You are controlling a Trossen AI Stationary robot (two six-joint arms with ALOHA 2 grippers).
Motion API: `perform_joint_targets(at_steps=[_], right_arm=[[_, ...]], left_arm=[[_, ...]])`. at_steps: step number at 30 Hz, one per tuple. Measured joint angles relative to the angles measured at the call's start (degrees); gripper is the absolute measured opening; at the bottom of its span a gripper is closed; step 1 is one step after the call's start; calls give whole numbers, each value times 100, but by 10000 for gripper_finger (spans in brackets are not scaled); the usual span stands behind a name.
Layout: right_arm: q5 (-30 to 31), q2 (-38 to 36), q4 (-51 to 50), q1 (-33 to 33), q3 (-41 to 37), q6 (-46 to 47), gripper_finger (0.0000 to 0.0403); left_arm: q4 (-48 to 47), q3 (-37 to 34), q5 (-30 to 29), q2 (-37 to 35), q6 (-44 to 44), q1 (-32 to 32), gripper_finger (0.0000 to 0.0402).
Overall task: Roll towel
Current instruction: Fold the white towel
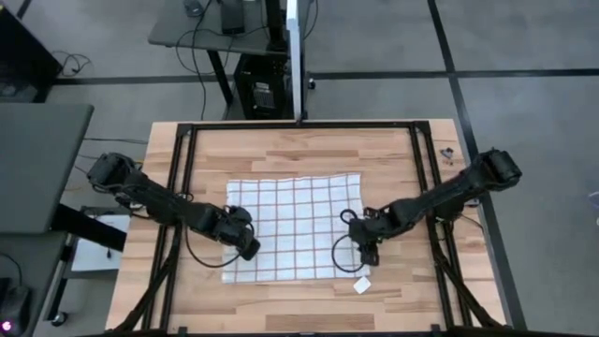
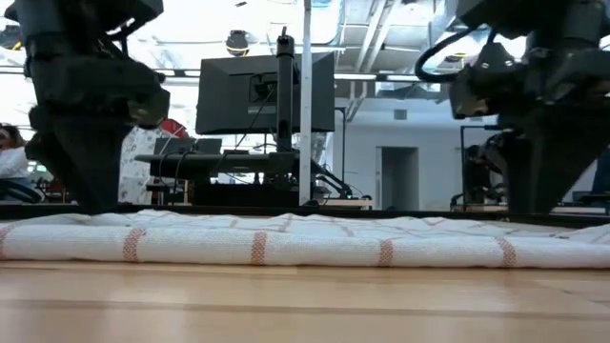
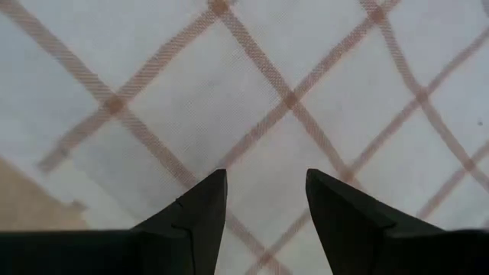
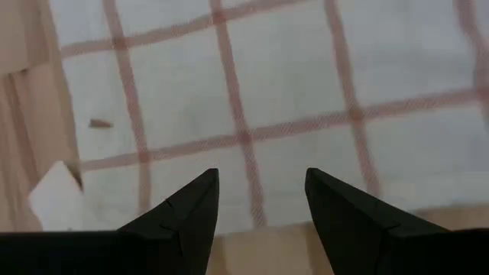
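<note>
On your worktop [image 1: 299, 154] little surrounds the towel [image 1: 295, 225]: a small plain white scrap [image 1: 361, 285] lies on the bare wood just off its near right corner, beside the right gripper [image 1: 368, 251], and some small dark bits [image 1: 446, 153] sit at the far right edge by the black frame [image 1: 178, 168]. Beyond the worktop you see a monitor [image 2: 265, 91] on a stand.

The towel lies spread flat in the middle of the worktop, its long axis running left to right, the far edge slightly tilted. In the low view its near edge [image 2: 305, 246] shows as a thick band across the width.

Your left gripper [image 1: 249, 245] is low over the towel's near left corner, jaws spread with nothing between them; the right one is at the near right edge, jaws likewise spread and empty.
</note>
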Motion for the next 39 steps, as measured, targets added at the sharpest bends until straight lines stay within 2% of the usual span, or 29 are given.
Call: perform_joint_targets(at_steps=[3,7,18,23,27,33,37,39], right_arm=[[-10,71,485,468,6,254,191],[22,390,624,885,7,866,191],[48,1017,1309,1018,42,2944,191],[48,1058,2033,1281,22,3905,191],[300,1079,2729,1481,-2,4505,191],[465,1036,4007,1344,4,4282,191],[73,644,3918,994,4,3855,191],[-76,313,3656,746,11,3451,191]], left_arm=[[-410,10,-120,-50,175,120,164],[-377,-12,-54,23,1131,633,164],[-155,-358,725,709,4316,2278,164],[451,-240,212,801,5321,3029,164],[594,17,156,821,6181,3672,164],[-54,563,31,775,7108,4445,164],[-827,1221,55,334,7093,4469,164],[-1097,1527,136,8,6734,4330,164]])
